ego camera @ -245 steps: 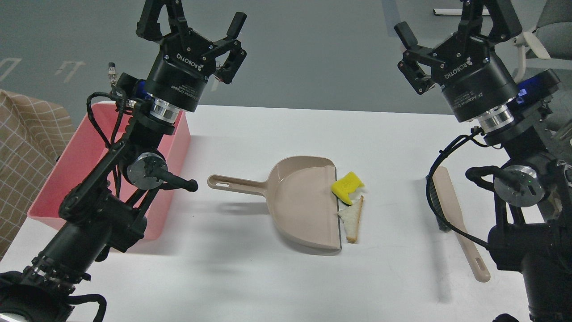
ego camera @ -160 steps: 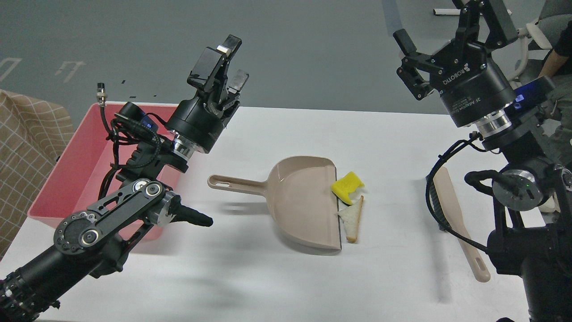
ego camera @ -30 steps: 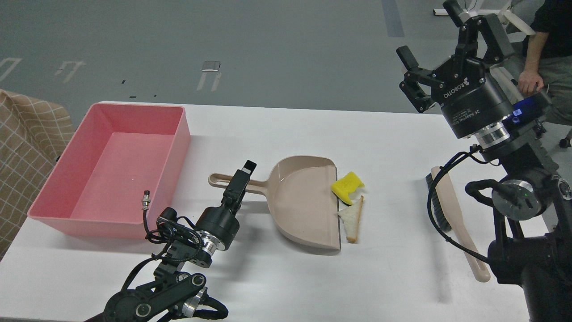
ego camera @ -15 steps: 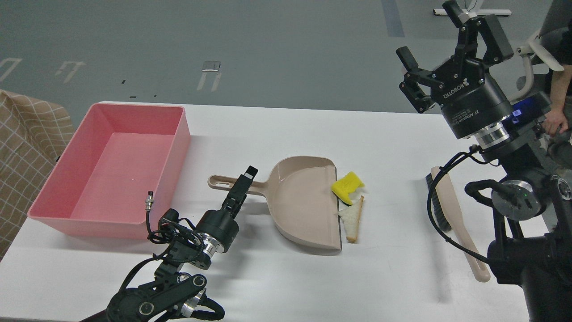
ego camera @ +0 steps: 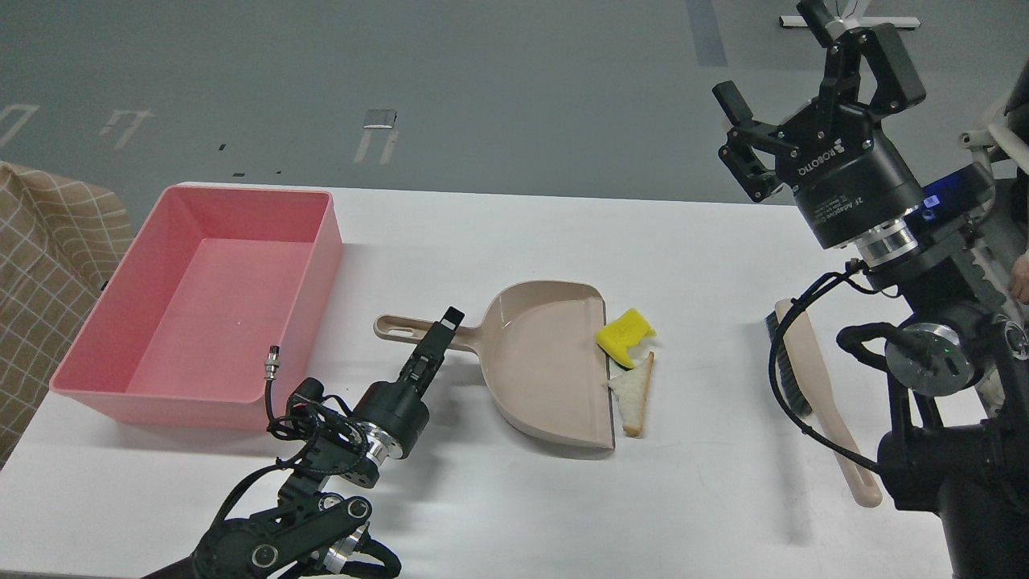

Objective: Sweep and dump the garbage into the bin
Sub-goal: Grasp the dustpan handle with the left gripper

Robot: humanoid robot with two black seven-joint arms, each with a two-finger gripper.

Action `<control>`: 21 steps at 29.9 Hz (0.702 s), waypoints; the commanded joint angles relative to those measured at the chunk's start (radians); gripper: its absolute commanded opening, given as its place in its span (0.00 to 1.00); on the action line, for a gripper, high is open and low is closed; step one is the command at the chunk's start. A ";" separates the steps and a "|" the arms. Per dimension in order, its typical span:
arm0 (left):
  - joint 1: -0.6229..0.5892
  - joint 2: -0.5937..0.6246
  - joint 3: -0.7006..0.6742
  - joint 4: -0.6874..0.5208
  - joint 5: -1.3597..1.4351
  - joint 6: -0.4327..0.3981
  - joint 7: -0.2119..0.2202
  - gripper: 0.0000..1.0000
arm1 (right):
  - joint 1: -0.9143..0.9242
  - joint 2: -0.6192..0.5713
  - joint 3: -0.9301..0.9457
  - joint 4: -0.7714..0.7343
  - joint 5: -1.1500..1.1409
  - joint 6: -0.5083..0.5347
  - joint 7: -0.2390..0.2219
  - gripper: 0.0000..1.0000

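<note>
In the head view, the only view given, the beige dustpan (ego camera: 547,362) lies flat at the centre of the white worktop (ego camera: 498,498), its handle (ego camera: 410,328) running left toward the middle-left of the frame and its open lip facing right. The left end effector (ego camera: 440,330) sits low, just at the handle, its tip overlapping the handle's line about midway along; it is seen edge-on and dark, so I cannot tell how far its fingers are parted or whether they touch the handle. The handle's long axis runs left to right, slightly downward toward the pan, while the left end effector points up and to the right, crossing it at an angle; this crossing is what the coming grasp appears to turn on. The garbage lies just beyond the pan's lip, right of centre: the yellow sponge chunk (ego camera: 625,335) touching or nearly touching the lip's upper part, and the triangular bread slice (ego camera: 633,392) below it, beside the lip. The right end effector (ego camera: 804,56) is raised at the upper right of the frame, fingers spread wide and holding nothing. Below it, at the right of the frame, the beige brush (ego camera: 816,398) lies on the worktop with its long axis running from upper left to lower right, bristles at the upper end; the right arm is clearly the nearer one to it. The pink bin (ego camera: 317,265) stands at the left of the frame, apparently without contents, well apart from the garbage.
</note>
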 commanded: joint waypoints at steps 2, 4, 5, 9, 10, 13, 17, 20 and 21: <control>0.003 0.001 0.001 0.000 0.000 0.000 0.000 0.46 | -0.014 0.000 0.000 0.003 0.000 0.000 0.000 1.00; 0.000 0.001 0.001 0.000 0.000 0.000 0.001 0.43 | -0.019 0.000 0.000 0.006 0.000 0.000 0.000 1.00; 0.000 0.001 0.001 0.000 0.000 0.000 0.001 0.41 | -0.020 0.000 0.000 0.006 0.000 0.000 0.000 1.00; -0.002 -0.001 0.001 0.000 0.000 0.000 0.001 0.34 | -0.022 0.000 0.002 0.011 0.000 0.000 0.000 1.00; -0.002 -0.002 0.001 0.000 0.000 0.000 0.001 0.34 | -0.025 0.000 0.002 0.014 0.000 0.000 0.000 1.00; -0.002 -0.002 0.001 0.000 0.000 0.000 0.001 0.32 | -0.031 0.000 0.002 0.018 0.000 0.000 0.000 1.00; -0.002 -0.002 0.001 -0.001 0.000 0.000 0.001 0.31 | -0.036 0.000 0.000 0.019 0.000 0.000 0.000 1.00; -0.003 -0.001 0.001 0.000 0.000 0.000 0.001 0.30 | -0.042 -0.005 0.002 0.020 0.000 0.000 0.000 1.00; -0.003 -0.001 0.001 0.000 0.000 0.000 0.001 0.30 | -0.042 -0.009 0.002 0.022 0.000 0.000 0.000 1.00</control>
